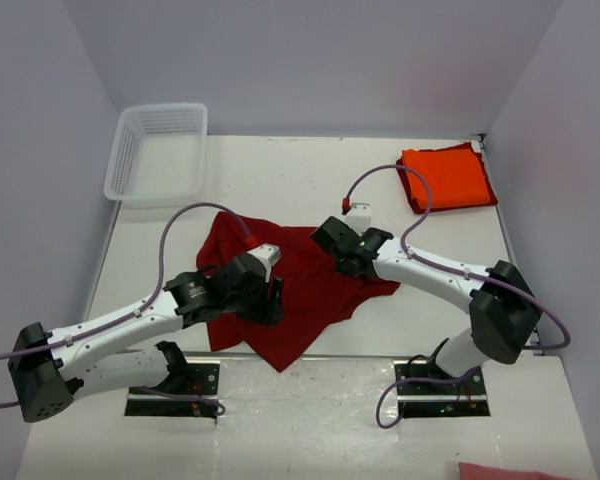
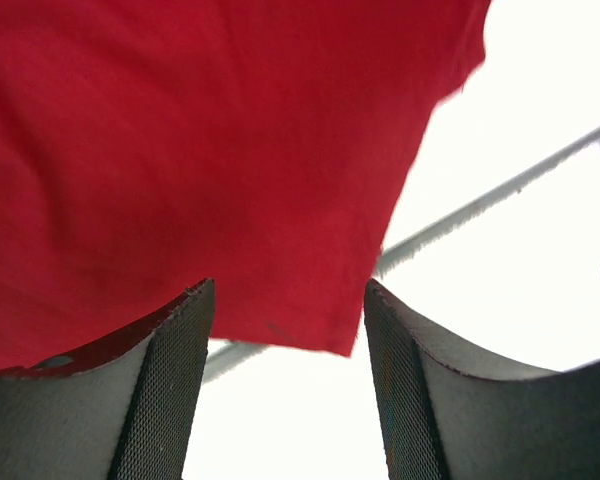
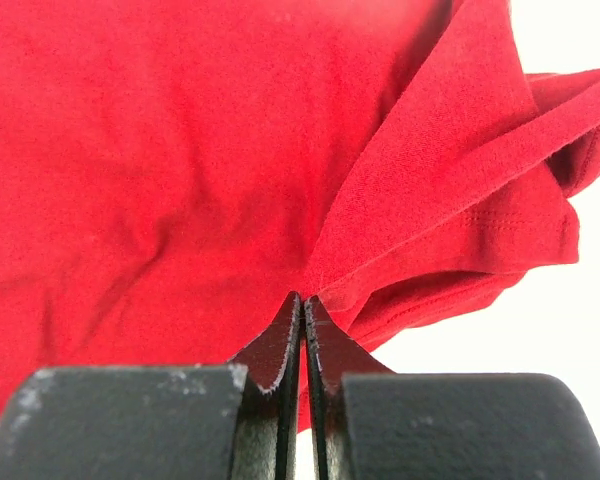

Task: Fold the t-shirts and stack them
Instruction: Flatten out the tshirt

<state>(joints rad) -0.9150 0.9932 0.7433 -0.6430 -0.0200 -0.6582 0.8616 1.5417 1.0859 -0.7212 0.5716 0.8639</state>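
The crimson red t-shirt [image 1: 315, 290] lies crumpled and spread at the table's middle. An orange t-shirt [image 1: 450, 178] rests folded at the back right corner. My left gripper [image 1: 273, 298] hovers open over the red shirt's near left part; in the left wrist view its fingers [image 2: 180, 380] straddle the shirt's lower corner [image 2: 310, 320] without touching it. My right gripper [image 1: 327, 236] sits at the shirt's right side. In the right wrist view it [image 3: 302, 300] is shut on a pinch of the red cloth [image 3: 180, 150], and folds radiate from the tips.
A white mesh basket [image 1: 158, 150] stands at the back left corner. A metal strip [image 2: 480, 205] runs along the table's near edge. A pinkish red cloth [image 1: 510, 471] shows at the bottom right edge of the top view.
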